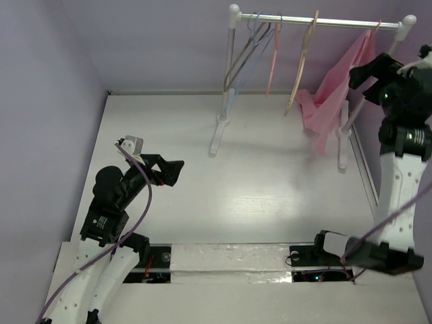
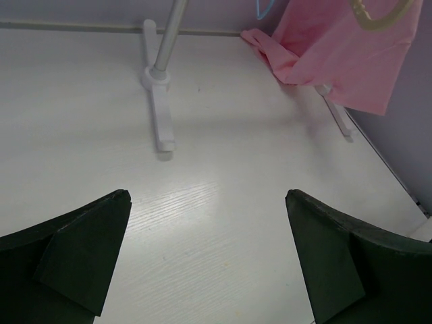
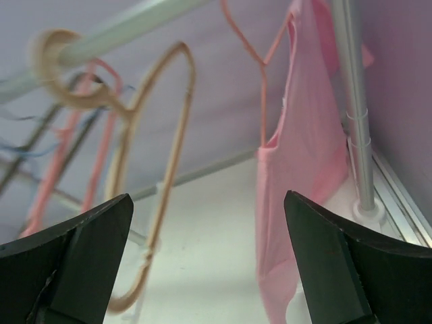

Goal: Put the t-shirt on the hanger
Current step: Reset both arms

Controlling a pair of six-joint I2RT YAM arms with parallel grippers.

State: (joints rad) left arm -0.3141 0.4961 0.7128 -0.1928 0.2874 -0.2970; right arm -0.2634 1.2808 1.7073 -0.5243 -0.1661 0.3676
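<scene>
The light pink t-shirt (image 1: 329, 101) hangs on the thin salmon-pink hanger (image 3: 263, 81) at the right end of the rail, its lower part bunched down toward the table. It also shows in the left wrist view as the t-shirt (image 2: 344, 54) and close up as the t-shirt (image 3: 300, 169). My right gripper (image 1: 361, 84) is raised beside the shirt, and the right gripper (image 3: 208, 197) is open with nothing between its fingers. My left gripper (image 1: 177, 172) hovers high over the table's left side; the left gripper (image 2: 206, 196) is open and empty.
A white clothes rack (image 1: 317, 21) stands at the back on two feet (image 1: 217, 135). On its rail hang a tan wooden hanger (image 1: 302, 67), a second pink hanger (image 1: 273, 57) and blue and grey wire hangers (image 1: 246, 54). Purple walls close in left, back and right.
</scene>
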